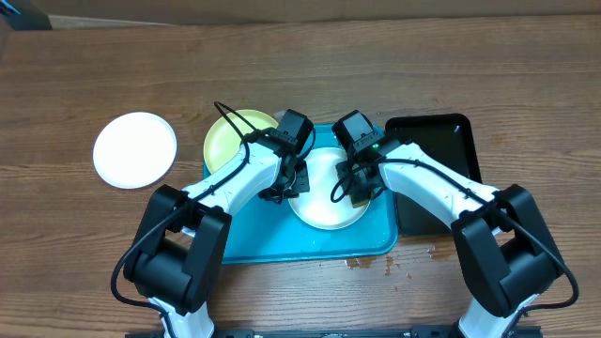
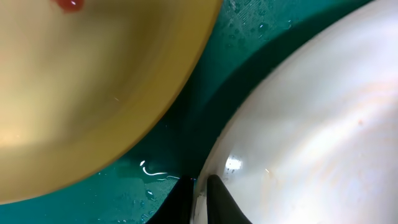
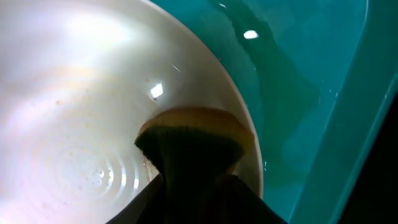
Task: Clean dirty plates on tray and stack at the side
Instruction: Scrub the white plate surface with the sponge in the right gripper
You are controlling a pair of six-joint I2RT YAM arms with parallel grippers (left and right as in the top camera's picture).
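A white plate (image 1: 324,197) lies on the turquoise tray (image 1: 282,239). My left gripper (image 1: 293,178) is shut on its left rim; the left wrist view shows the fingers (image 2: 200,199) pinching the white rim (image 2: 298,112). My right gripper (image 1: 360,183) is partly open around a yellow sponge with a dark green face (image 3: 193,146), pressed on the plate's right side (image 3: 74,93). A yellow-green plate (image 1: 235,136) with a red smear (image 2: 68,5) lies at the tray's far left corner. Another white plate (image 1: 134,149) lies on the table, left of the tray.
A black tray (image 1: 441,164) stands right of the turquoise tray, partly under my right arm. Water drops lie on the turquoise tray floor (image 2: 149,171). A wet patch shows on the wooden table (image 1: 371,263) near the tray's front edge.
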